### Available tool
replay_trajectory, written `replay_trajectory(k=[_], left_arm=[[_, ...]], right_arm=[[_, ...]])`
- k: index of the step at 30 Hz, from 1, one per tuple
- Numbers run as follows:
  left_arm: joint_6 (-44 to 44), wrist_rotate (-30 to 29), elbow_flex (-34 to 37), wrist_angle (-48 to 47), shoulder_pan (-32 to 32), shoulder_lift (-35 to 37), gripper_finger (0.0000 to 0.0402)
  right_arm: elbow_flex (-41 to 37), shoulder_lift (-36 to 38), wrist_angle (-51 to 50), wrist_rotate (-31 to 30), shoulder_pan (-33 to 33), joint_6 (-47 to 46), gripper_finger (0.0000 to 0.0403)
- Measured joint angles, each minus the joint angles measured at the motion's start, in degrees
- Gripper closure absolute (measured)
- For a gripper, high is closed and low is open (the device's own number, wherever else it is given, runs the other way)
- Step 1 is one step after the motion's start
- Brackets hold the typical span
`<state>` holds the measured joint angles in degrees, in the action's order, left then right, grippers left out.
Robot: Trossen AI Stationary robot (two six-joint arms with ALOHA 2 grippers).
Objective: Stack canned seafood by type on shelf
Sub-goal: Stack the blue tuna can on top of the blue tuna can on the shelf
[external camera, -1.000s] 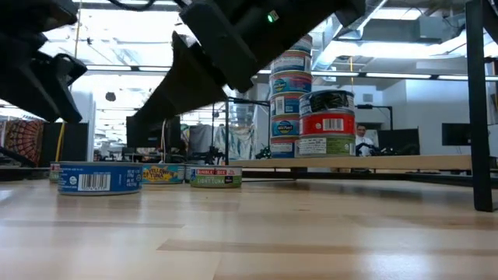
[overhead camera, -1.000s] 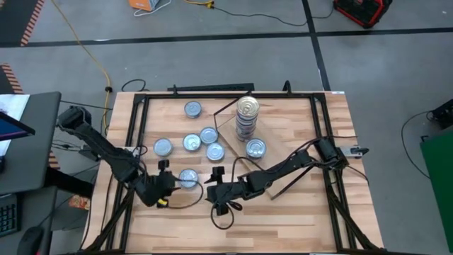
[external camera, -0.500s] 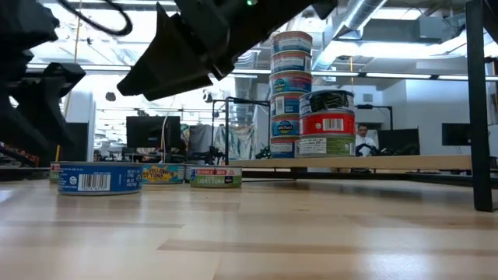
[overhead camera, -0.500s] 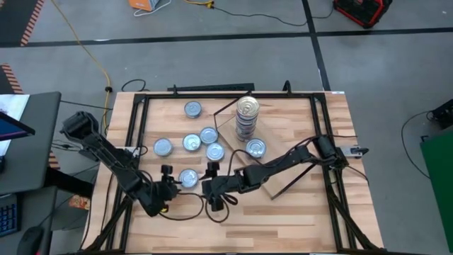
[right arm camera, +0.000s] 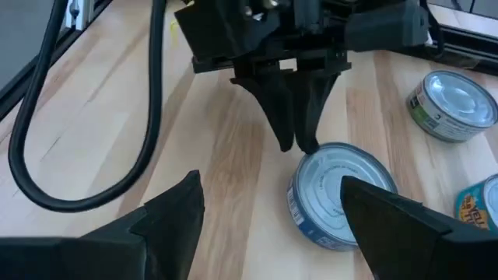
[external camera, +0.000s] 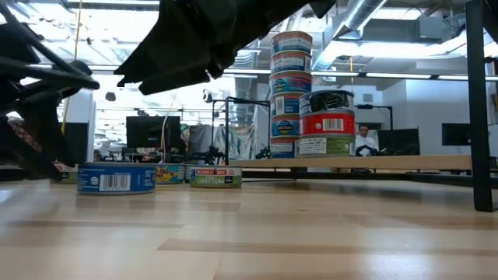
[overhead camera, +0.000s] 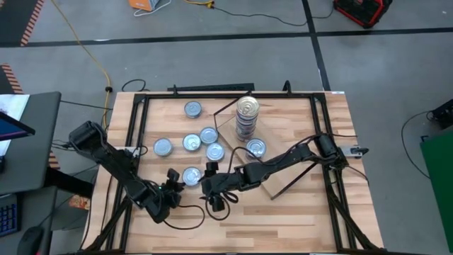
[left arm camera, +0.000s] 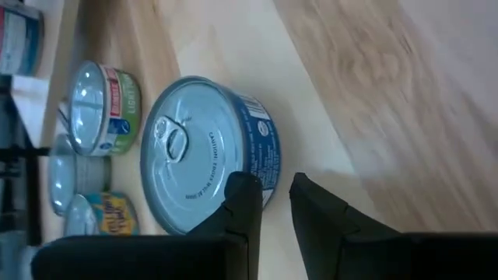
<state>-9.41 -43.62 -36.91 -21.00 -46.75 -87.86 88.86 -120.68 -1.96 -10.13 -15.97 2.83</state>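
Blue tin (left arm camera: 204,152) flat on counter (overhead camera: 283,212), off the shelf (overhead camera: 272,180). Left tool (left arm camera: 268,194) nearly pressed together, tips at tin's rim, pinching nothing. Right tool (right arm camera: 272,222) spread, just beside. Tin probably rigid, dense, slick-lidded; grip across side wall.

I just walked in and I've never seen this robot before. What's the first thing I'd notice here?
The tall tower of tins on the shelf at the back of the table. Next, near the front of the table, the left gripper with its fingers nearly together against the rim of a blue-labelled tin. The right gripper hovers open just beside that tin, and more loose tins lie behind it.
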Motion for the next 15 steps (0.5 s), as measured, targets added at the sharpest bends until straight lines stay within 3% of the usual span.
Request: replay_trajectory(k=[11,15], left_arm=[[4.2,-10.5,-0.1,0.4,-2.3,-1.8,0.0341],[5.6,-11.7,-0.1,1.2,-2.8,-1.8,0.0335]], right_arm=[[-0.1,0.6,-2.3,-0.1,0.0,-1.3,0.0076],[0.0,1.3,-2.3,-0.2,0.0,-1.4,0.0076]])
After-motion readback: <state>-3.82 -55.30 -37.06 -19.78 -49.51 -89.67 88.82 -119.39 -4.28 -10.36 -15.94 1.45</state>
